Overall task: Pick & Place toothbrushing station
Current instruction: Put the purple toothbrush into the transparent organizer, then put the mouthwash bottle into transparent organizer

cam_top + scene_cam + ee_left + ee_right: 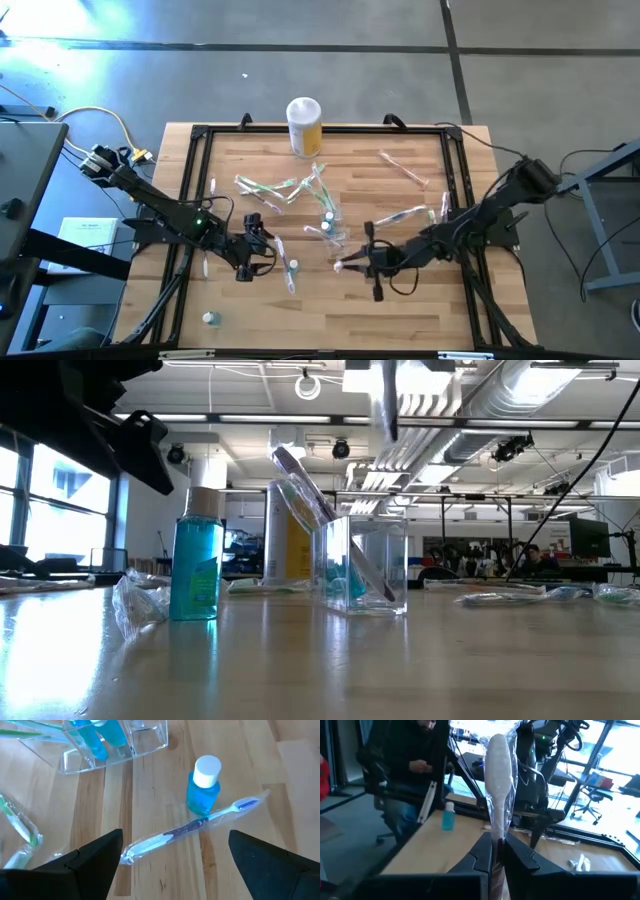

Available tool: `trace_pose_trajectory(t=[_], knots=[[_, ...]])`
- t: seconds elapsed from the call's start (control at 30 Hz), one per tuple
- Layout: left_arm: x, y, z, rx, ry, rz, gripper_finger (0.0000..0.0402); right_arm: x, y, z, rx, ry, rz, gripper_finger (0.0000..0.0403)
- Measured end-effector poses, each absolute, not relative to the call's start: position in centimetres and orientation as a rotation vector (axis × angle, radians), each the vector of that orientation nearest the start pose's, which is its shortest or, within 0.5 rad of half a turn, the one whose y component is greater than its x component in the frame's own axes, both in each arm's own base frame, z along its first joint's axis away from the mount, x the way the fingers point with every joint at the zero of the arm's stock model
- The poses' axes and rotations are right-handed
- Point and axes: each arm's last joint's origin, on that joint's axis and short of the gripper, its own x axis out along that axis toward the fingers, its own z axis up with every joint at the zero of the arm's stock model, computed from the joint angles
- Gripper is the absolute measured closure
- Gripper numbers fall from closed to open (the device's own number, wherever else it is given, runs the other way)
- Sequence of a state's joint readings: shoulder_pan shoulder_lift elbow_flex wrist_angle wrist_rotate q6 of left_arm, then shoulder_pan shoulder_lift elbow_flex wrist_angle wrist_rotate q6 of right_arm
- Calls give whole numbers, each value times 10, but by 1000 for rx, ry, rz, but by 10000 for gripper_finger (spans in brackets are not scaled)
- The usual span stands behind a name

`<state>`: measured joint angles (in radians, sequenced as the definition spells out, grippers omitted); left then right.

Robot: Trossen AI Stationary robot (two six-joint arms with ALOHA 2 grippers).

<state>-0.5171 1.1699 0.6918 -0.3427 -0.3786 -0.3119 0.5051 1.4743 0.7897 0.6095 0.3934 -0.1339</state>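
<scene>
A small clear plastic cup stands at mid table with toothbrushes leaning in it; it also shows in the low view. Several wrapped translucent toothbrushes lie scattered on the wood. My left gripper is open and empty above a wrapped toothbrush with blue accents, which lies flat beside a small blue bottle. My right gripper, right of the cup and nearer the near edge, is shut on a wrapped white toothbrush. My right gripper pinches the wrapped toothbrush between its two fingers on the handle part below the white head. The fingers reach roughly level toward the table's left. The head end sticks out past the fingertips, and the toothbrush is lifted clear of the table.
A white-lidded yellow canister stands at the far edge. A second small blue bottle stands near the near left corner. A black frame runs around the tabletop. A seated person shows beyond the table's left side.
</scene>
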Motion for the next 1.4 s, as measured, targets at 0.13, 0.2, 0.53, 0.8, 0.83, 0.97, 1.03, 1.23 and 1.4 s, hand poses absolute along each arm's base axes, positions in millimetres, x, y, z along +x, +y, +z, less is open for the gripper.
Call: trace_pose_trajectory(t=[0.13, 0.2, 0.53, 0.8, 0.83, 0.97, 1.03, 1.23, 1.4], knots=[[203, -103, 217, 61, 751, -13, 46, 287, 128, 235, -164, 7, 92, 385], [203, -103, 217, 61, 752, -13, 46, 286, 118, 230, -152, -21, 63, 385], [203, -103, 217, 54, 751, -11, 46, 267, 80, 188, 22, -67, 51, 385], [203, -103, 218, 24, 742, -7, 46, 272, 79, 173, 21, -29, 52, 385], [204, -104, 218, 15, 738, -5, 46, 273, 79, 171, 25, -34, 48, 385], [205, -104, 216, 14, 744, -1, 46, 276, 77, 165, 38, -24, 42, 385], [204, -104, 215, 22, 753, -1, 46, 277, 75, 160, 58, -7, 33, 374], [208, -106, 210, 34, 765, -1, 46, 279, 69, 157, 100, 20, 5, 296], [211, -108, 205, 44, 784, 2, 46, 279, 69, 157, 97, 20, 4, 238]])
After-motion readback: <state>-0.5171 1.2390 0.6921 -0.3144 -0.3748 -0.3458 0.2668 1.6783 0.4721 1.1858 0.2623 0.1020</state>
